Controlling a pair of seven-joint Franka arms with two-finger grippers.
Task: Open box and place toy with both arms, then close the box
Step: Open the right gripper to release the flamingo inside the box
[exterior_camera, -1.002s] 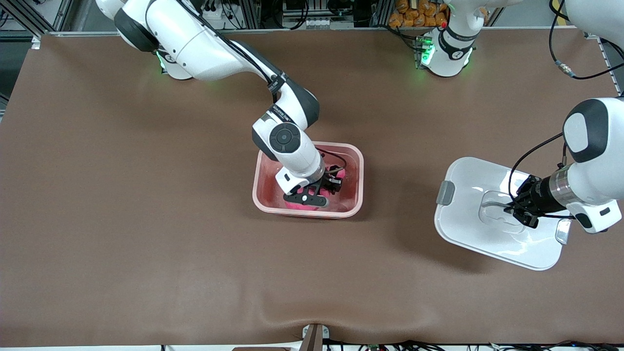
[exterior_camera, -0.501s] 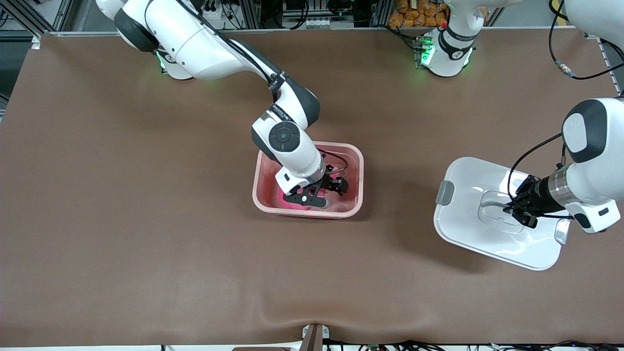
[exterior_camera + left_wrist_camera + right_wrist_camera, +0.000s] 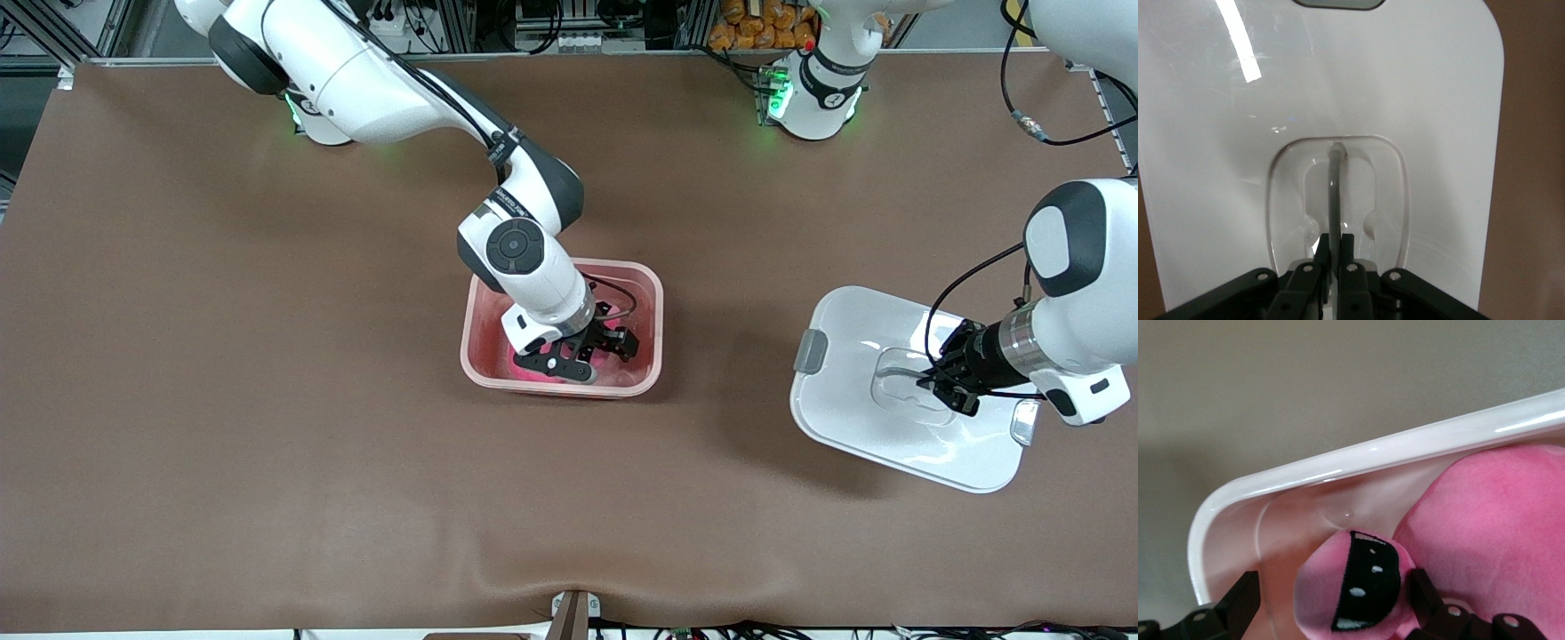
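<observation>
The right gripper's (image 3: 597,348) fingers have spread apart over the last second, leaving the round magenta plush toy (image 3: 1485,540) between them inside the translucent pink plastic box (image 3: 653,293), so placing looks done. The left wrist view shows the left gripper's (image 3: 1336,250) fingers pinched together on the handle of the white lid (image 3: 867,329), on the table toward the left arm's end.

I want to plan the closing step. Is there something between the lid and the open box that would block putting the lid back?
Yes. The right gripper is open inside the box, around the toy, with its arm above the opening. The left gripper grips the lid by its handle. The table between shows nothing else.
</observation>
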